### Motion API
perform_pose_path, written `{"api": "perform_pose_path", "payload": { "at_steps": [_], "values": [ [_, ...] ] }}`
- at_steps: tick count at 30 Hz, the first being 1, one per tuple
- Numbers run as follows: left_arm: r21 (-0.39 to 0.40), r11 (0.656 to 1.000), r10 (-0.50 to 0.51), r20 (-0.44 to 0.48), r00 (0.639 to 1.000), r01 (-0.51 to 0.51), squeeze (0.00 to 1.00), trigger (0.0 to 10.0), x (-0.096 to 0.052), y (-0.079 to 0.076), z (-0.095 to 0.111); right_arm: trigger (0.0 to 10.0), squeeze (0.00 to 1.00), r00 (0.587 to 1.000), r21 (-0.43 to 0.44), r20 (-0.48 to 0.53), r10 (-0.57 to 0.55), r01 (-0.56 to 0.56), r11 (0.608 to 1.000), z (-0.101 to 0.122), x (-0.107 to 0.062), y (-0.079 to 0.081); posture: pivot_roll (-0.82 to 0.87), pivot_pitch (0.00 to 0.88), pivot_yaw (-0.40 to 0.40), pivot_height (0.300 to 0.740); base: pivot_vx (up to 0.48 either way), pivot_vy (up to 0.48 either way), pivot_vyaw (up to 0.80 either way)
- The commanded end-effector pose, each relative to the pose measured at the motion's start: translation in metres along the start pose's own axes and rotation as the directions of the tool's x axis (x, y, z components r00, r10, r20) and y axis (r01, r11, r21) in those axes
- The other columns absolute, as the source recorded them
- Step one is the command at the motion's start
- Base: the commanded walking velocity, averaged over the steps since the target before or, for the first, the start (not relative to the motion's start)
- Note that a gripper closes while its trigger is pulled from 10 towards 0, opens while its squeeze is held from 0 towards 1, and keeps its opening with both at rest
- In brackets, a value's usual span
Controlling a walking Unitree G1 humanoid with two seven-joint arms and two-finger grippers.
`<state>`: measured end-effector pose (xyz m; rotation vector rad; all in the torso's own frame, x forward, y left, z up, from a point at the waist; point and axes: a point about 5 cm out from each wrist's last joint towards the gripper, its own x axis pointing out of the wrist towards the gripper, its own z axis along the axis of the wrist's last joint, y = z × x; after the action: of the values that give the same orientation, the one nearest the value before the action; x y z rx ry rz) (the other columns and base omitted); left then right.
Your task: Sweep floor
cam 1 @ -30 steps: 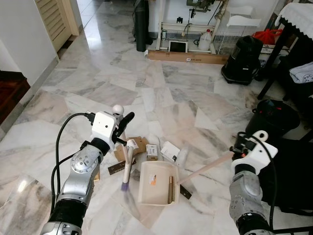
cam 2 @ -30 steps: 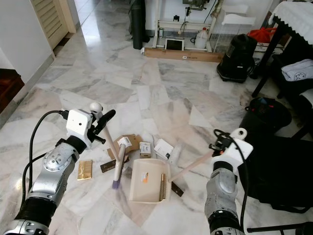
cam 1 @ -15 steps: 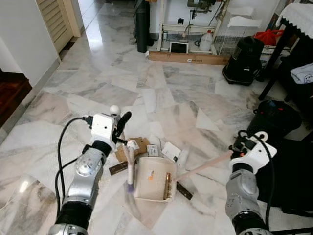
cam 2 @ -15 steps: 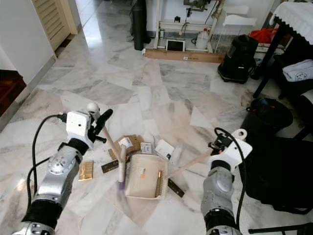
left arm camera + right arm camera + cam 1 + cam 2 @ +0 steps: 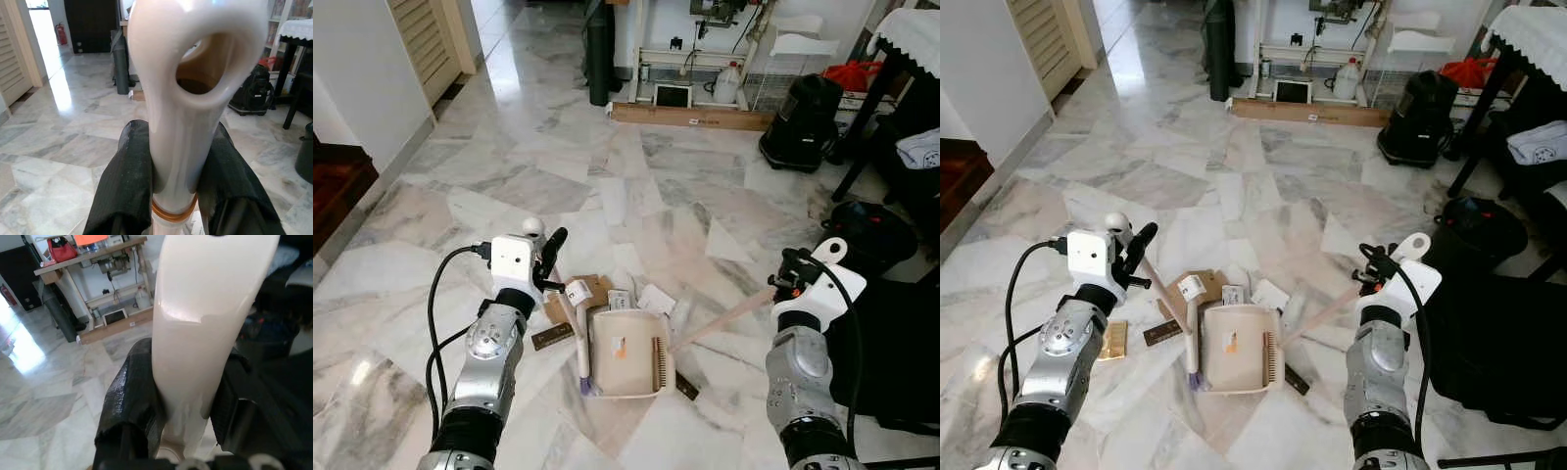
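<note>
Broom (image 5: 576, 328) clamped in left gripper (image 5: 168, 161) jaws; dustpan (image 5: 628, 352) handle clamped in right gripper (image 5: 181, 396) jaws.

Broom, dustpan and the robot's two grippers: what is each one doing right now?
Broom: held by its handle, bristles down by the dustpan's side.
Dustpan: flat on the floor, its long handle held up.
Left gripper: jaws shut on the broom handle.
Right gripper: jaws shut on the dustpan handle.
Cardboard scraps: lying on the floor beyond the dustpan.
</note>
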<state>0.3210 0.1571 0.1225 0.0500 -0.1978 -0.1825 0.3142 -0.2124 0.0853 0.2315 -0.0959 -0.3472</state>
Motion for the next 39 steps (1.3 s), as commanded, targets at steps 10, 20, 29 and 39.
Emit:
{"api": "perform_pose_path", "payload": {
  "at_steps": [10,20,29,39],
  "values": [
    [0.036,0.999,-0.005,0.059,0.998,0.003,0.00,10.0,0.000,0.006,0.013,10.0,0.00,0.983,-0.130,0.160,0.091,-0.070,0.989,0.036,-0.013,0.010,-0.05,0.000,-0.021,0.740,0.000,0.000,0.00],
    [0.027,0.999,-0.023,0.075,0.997,0.021,0.00,10.0,0.009,0.000,0.018,10.0,0.00,0.956,-0.152,0.242,0.164,-0.130,0.980,0.065,-0.009,0.032,-0.08,0.000,-0.010,0.740,0.000,0.000,0.00],
    [0.013,0.999,-0.047,0.082,0.995,0.046,0.00,10.0,0.011,-0.004,0.023,10.0,0.00,0.939,-0.133,0.263,0.223,-0.193,0.972,0.080,-0.013,0.057,-0.07,0.000,-0.010,0.740,0.000,0.000,0.00],
    [0.029,0.999,-0.027,0.095,0.995,0.025,0.00,10.0,0.009,0.000,0.025,10.0,0.00,0.943,-0.140,0.250,0.219,-0.189,0.972,0.079,-0.015,0.056,-0.06,0.000,-0.007,0.740,0.000,0.000,0.00]
  ]
}}
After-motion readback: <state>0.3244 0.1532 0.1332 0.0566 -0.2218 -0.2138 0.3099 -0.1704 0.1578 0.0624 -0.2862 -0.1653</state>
